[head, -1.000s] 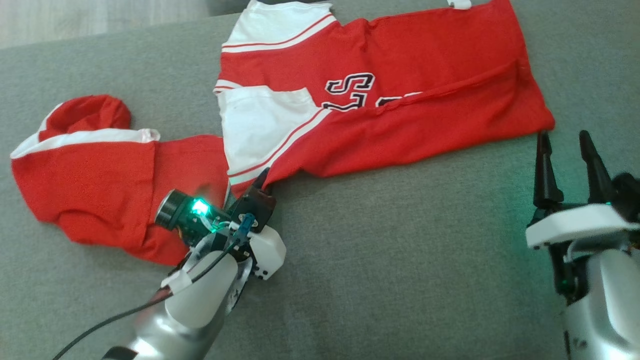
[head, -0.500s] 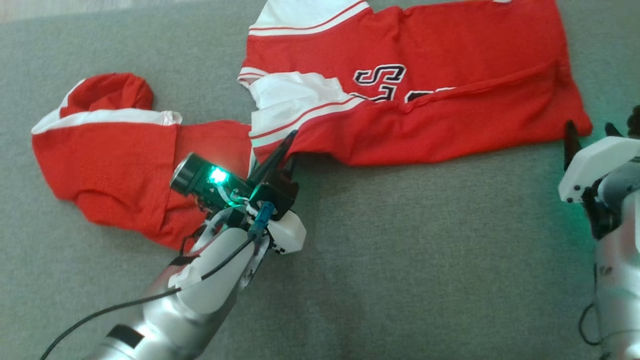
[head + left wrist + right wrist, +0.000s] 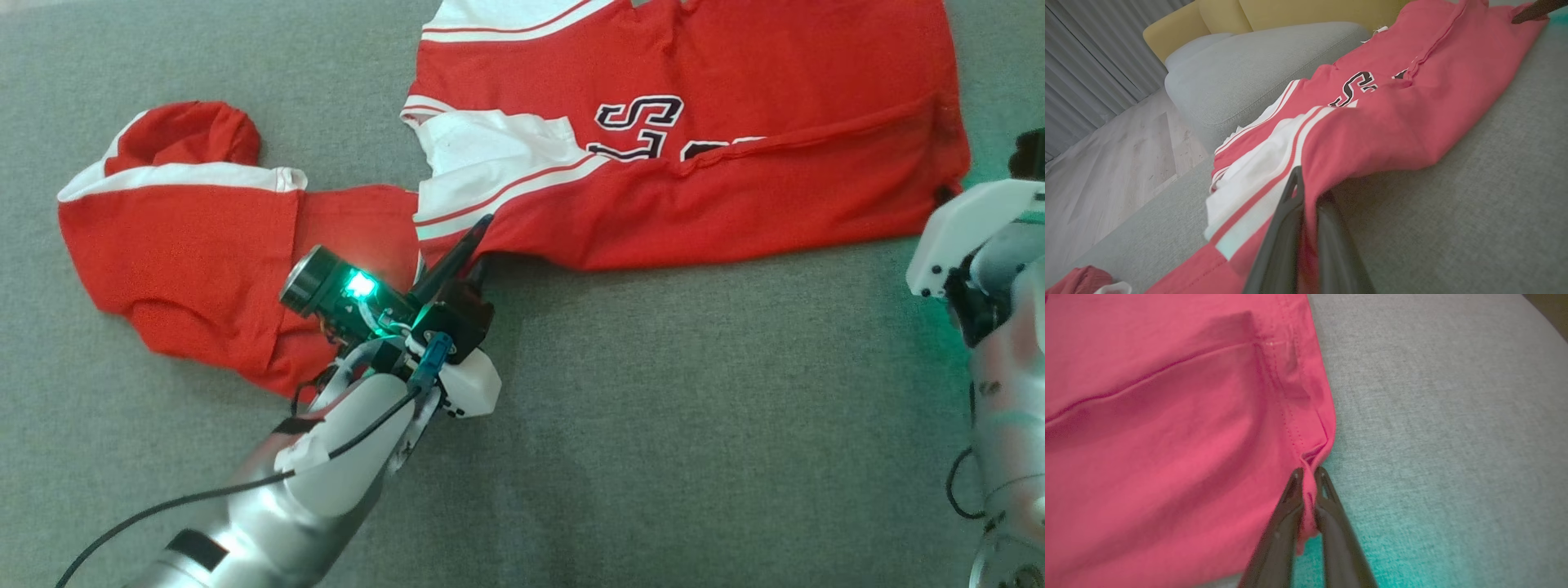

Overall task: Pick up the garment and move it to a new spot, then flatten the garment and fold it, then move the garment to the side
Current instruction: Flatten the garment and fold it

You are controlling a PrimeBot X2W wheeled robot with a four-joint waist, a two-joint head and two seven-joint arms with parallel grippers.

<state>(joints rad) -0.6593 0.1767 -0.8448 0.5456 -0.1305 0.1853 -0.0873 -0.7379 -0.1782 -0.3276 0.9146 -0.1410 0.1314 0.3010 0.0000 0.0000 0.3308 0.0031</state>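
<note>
The red and white garment [image 3: 735,188] lies spread on the grey cushion [image 3: 653,425], with black letters on its chest. The hood [image 3: 180,237] reaches far left. My left gripper [image 3: 480,233] is shut on the garment's near edge by the white striped panel; in the left wrist view the left gripper [image 3: 1306,185] pinches red cloth [image 3: 1392,118]. My right gripper [image 3: 943,196] sits at the garment's near right corner. In the right wrist view the right gripper [image 3: 1308,475] is shut on the hem corner [image 3: 1314,455].
Bare grey cushion [image 3: 1453,437] stretches in front of and to the right of the garment. In the left wrist view a yellow sofa back [image 3: 1290,12], wooden floor [image 3: 1118,163] and grey curtains [image 3: 1090,61] lie beyond the cushion's far edge.
The head camera has shifted. My right gripper moved forward to the garment's corner and closed from wide open onto the hem. The left gripper stayed shut on the garment.
</note>
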